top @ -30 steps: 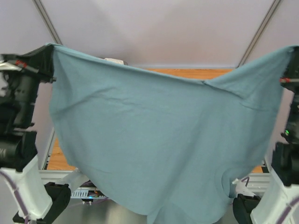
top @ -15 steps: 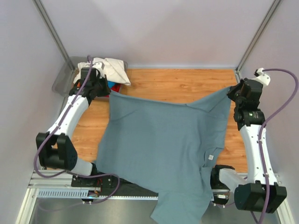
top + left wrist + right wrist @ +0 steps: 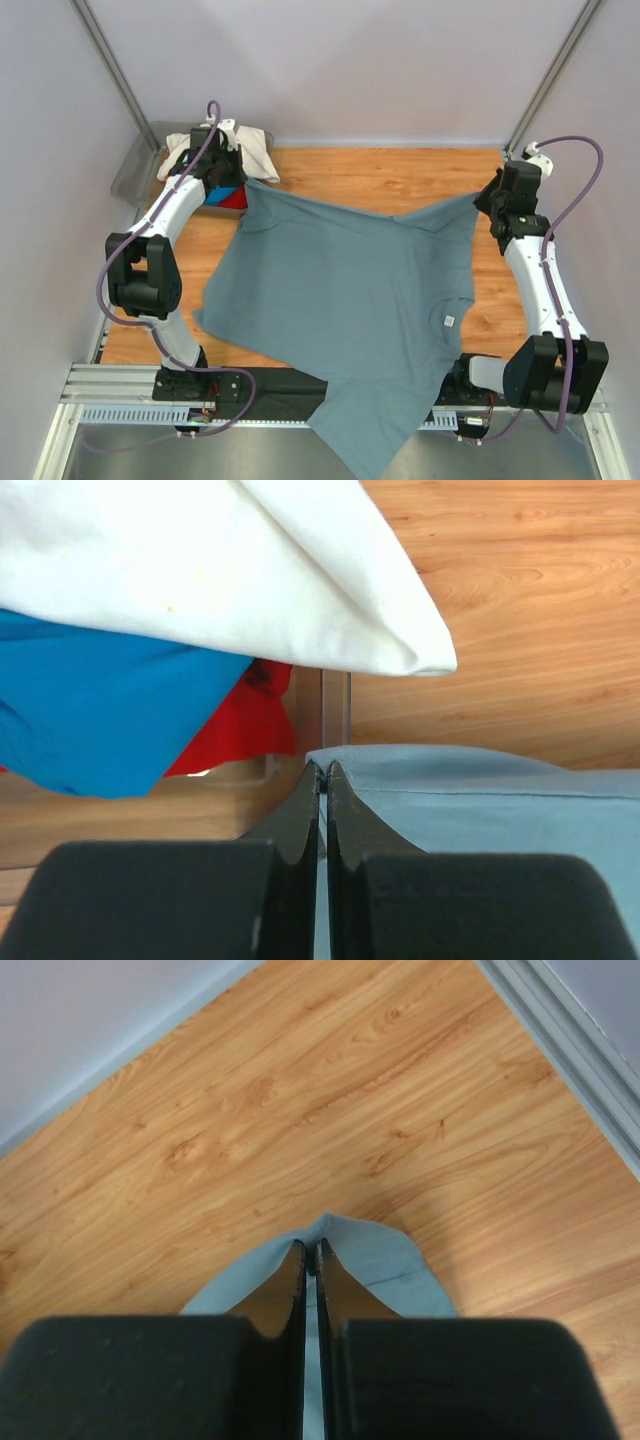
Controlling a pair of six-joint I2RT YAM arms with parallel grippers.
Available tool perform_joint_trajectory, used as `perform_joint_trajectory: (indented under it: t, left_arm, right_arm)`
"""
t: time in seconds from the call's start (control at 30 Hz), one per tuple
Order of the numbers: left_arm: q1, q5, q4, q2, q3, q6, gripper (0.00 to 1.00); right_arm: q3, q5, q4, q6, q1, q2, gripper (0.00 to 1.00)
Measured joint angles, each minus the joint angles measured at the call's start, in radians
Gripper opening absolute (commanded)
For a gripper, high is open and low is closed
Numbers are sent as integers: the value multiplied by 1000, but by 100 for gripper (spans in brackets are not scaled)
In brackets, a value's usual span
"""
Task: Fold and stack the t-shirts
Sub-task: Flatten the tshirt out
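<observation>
The large slate grey-blue t-shirt [image 3: 350, 300] is held spread over the wooden table [image 3: 370, 170], its white neck label [image 3: 449, 321] at the near right and its lower part hanging over the near edge. My left gripper [image 3: 243, 183] is shut on its far left corner [image 3: 420, 780]. My right gripper [image 3: 484, 196] is shut on its far right corner [image 3: 375, 1260]. The cream-white shirt [image 3: 200, 560], bright blue shirt [image 3: 100, 710] and red-orange shirt [image 3: 240, 725] lie bunched just beyond the left gripper [image 3: 323, 770]. The right gripper [image 3: 311, 1248] is well above the wood.
A grey plastic bin [image 3: 135, 170] stands at the far left corner, with the cream shirt [image 3: 255, 150] draped over it. Grey walls enclose the table, with a metal post [image 3: 105, 50] on the left and a frame rail [image 3: 560, 1030] on the right.
Both arms have swung the grey-blue shirt down from hanging in front of the camera and now hold it above the wood, stretching its two corners toward the far side of the table.
</observation>
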Motion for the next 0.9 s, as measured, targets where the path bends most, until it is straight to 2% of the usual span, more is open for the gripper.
perform_joint_trajectory:
  t: [0.2,0.43,0.63,0.9]
  left_arm:
    - [0,-3,-41,0,14,23,0]
    - [0,-63,-143,0,11,-2,0]
    - [0,-124,-262,0,16,-20,0]
    - [0,-157,-357,0,19,-20,0]
  right_arm:
    - [22,0,-146,43,0,-43,0]
    - [10,-11,-412,116,10,-224,0]
    - [-82,-53,-618,183,13,-409,0]
    - [-217,-116,-826,266,13,-529,0]
